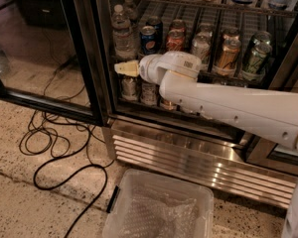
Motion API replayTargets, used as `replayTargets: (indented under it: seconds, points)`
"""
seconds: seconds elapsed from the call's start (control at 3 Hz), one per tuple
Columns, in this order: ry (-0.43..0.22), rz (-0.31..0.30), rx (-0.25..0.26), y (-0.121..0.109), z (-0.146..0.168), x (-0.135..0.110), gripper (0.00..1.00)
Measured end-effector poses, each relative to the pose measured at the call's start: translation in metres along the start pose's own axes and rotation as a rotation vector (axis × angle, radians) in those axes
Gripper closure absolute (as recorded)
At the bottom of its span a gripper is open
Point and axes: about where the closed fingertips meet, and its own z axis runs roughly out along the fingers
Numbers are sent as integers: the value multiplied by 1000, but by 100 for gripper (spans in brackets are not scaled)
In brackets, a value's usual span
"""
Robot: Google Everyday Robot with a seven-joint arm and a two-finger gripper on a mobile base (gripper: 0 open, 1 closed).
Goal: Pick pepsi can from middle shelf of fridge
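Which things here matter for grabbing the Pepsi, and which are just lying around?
Job: pepsi can, middle shelf, fridge, gripper at the shelf's front, just below the can.
Lying about: water bottle, green cans, floor cables, plastic bin.

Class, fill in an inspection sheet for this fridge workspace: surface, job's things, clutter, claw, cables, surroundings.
Surface: middle shelf, wire lanes of drink cans.
Job's things: pepsi can upright at a lane front in the fridge.
Clutter: water bottle beside it; clear bin on the floor.
Claw: claw below the pepsi can, apart from it.
Cables: black cable looped on the floor.
Surroundings: glass door open.
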Motion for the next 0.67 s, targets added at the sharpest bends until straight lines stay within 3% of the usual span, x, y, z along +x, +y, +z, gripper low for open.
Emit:
replayTargets:
  seconds: [0.67]
  points:
    - [-37, 23, -29, 21, 19, 9, 27]
